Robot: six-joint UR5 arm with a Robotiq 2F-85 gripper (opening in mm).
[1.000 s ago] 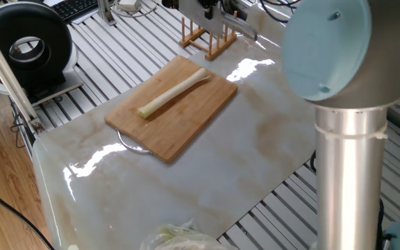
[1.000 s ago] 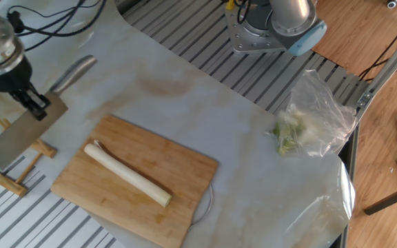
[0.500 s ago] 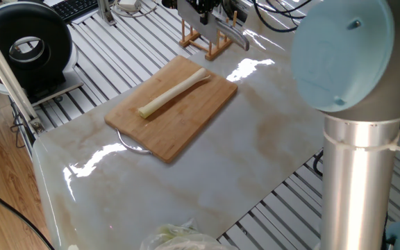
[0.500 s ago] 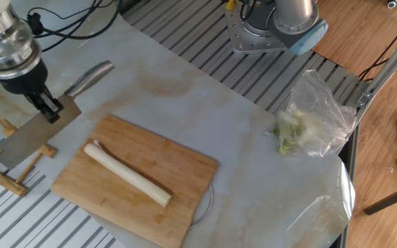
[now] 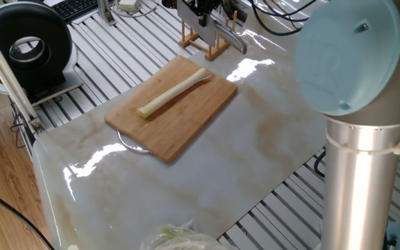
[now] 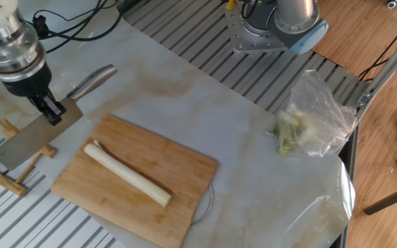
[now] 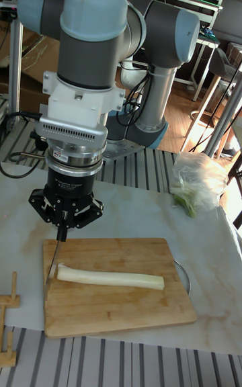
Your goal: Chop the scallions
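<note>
Pale cream whole scallion stalk lies on bamboo cutting board; black gripper, jaws pinching steel cleaver, hovers beside it.

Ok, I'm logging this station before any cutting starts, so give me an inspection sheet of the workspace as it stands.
Surface: pale marbled table top, glossy, over slatted metal.
Job's things: one whole scallion lying on the wooden cutting board, uncut.
Tool: cleaver held in the gripper, beside the board's end, above a wooden rack.
Clutter: clear plastic bag of pale leafy greens near the table edge.
Grippers: shut on the cleaver; its blade edge is near the scallion's end in the tall fixed view, contact cannot be told.
Cables: black cables behind the arm.
Surroundings: black round device, keyboard, wooden floor.
</note>
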